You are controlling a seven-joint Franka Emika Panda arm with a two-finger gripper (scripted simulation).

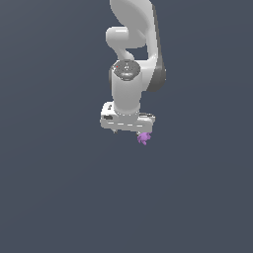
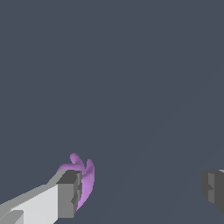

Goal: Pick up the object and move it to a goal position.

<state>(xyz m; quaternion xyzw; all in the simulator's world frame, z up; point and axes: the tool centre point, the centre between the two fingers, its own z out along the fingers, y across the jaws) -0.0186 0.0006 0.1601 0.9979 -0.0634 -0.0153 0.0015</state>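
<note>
Flat slate-grey background fills both views you are looking at, with no edge or marking on it. Your white arm (image 1: 131,74) hangs down from the top of the exterior view, and its gripper (image 1: 129,131) points downward with the jaws spread wide, one finger (image 2: 65,194) well apart from the other finger (image 2: 213,188) in the wrist view. Smallest of all is the purple object (image 1: 144,138), a lumpy thing sitting against the finger on the exterior view's right, not clasped between the two.

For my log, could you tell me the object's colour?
Bright purple; the object shows best in the wrist view.
</note>
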